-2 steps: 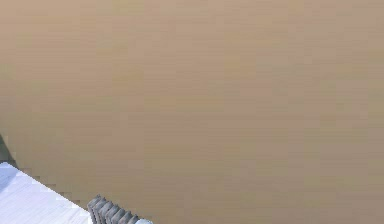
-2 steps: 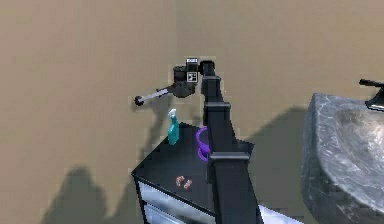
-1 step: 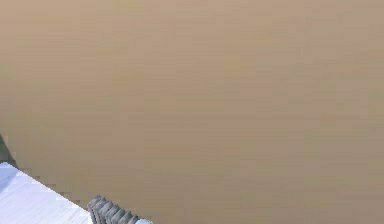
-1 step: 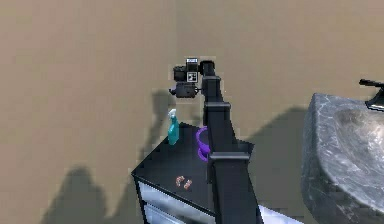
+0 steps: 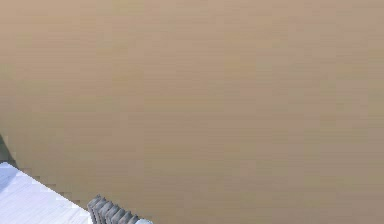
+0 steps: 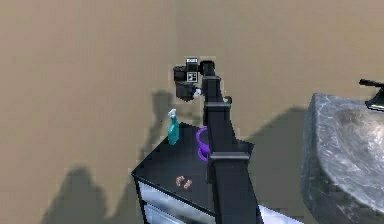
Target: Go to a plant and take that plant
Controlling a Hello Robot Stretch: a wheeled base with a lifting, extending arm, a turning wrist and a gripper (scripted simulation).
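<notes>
where arm (image 6: 226,150) crosses purple container (image 6: 202,144), contents hidden; teal bottle (image 6: 172,128) beside

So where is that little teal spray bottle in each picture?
Arm side view: the teal spray bottle stands on the dark cabinet, just left of the arm.
Forward view: tan wall, with a pale surface at the lower left corner.
Shared landmark: the tan wall.

Plain, flat, tan-brown wall (image 5: 200,90) – seen across the top, middle and right of the forward view. Pale bluish-white flat surface (image 5: 30,198) – a slanted corner is seen at the lower left. Small grey ridged object (image 5: 108,212) – placed at the bottom edge, just beside that corner; its kind cannot be told.
</notes>
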